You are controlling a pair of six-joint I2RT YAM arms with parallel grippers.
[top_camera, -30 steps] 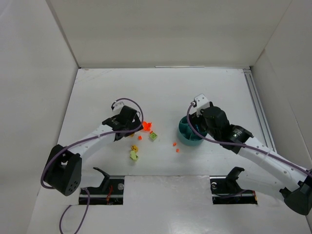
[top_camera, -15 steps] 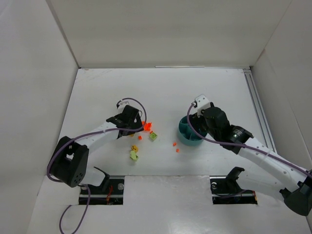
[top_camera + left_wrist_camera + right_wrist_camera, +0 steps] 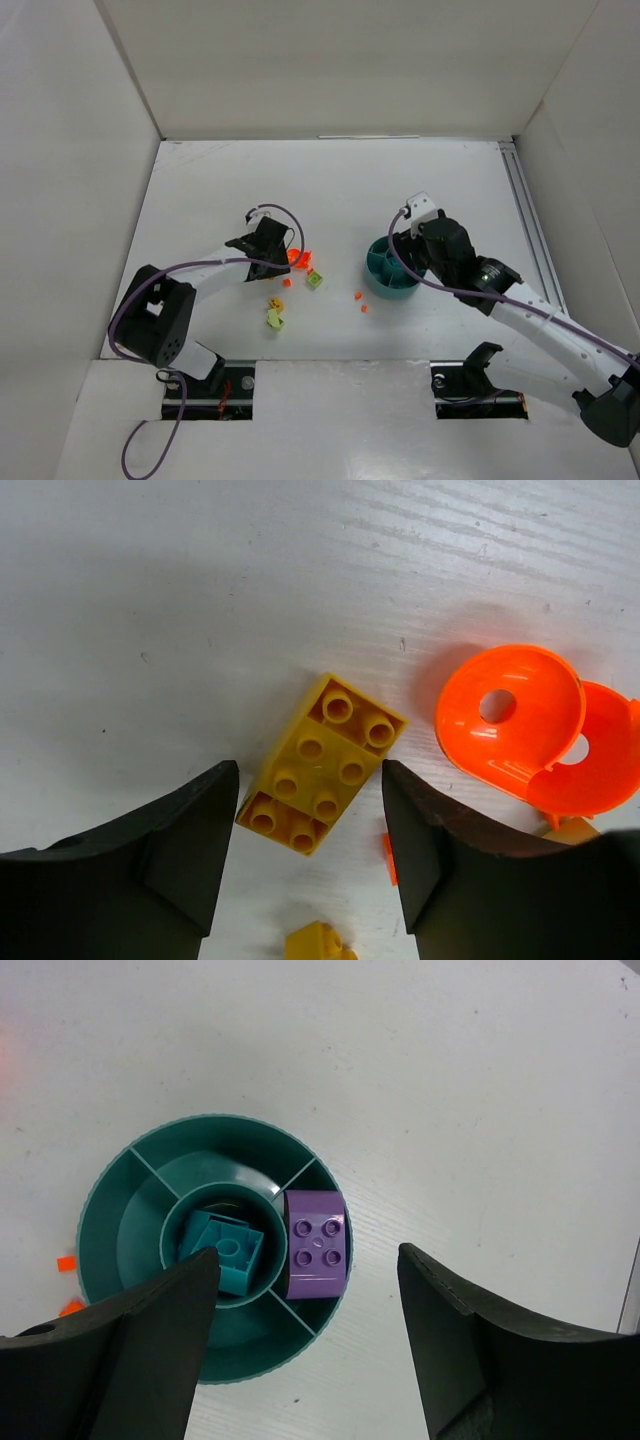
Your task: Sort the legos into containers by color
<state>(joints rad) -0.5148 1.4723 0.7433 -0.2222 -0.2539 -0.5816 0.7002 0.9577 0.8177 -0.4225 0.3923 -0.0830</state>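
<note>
The yellow brick (image 3: pixel 322 765) lay studs-up on the worktop (image 3: pixel 200 190), a little left of its centre. It sat directly between the two fingers of the left end effector (image 3: pixel 310 772), which was released and straddled the brick without clamping it. The left finger (image 3: pixel 190 845) looked to be at the brick's lower corner, while a sliver of bare worktop showed beside the right finger (image 3: pixel 420 840). The brick's long axis ran diagonally, skewed to the line between the fingers. Closing would therefore probably meet its corners first and twist it square. Two orange ring pieces (image 3: pixel 510 725) lay just beside the brick on its right.

The left arm reached low from the near-left corner toward the middle, with its wrist pitched down, and it was plainly the nearer arm. The right end effector (image 3: pixel 308 1260) hung released and empty above the teal dish (image 3: pixel 150 1230), right of centre. The dish's centre cup held a teal brick (image 3: pixel 225 1250), and a wedge beside the cup held a purple brick (image 3: pixel 317 1243).
</note>
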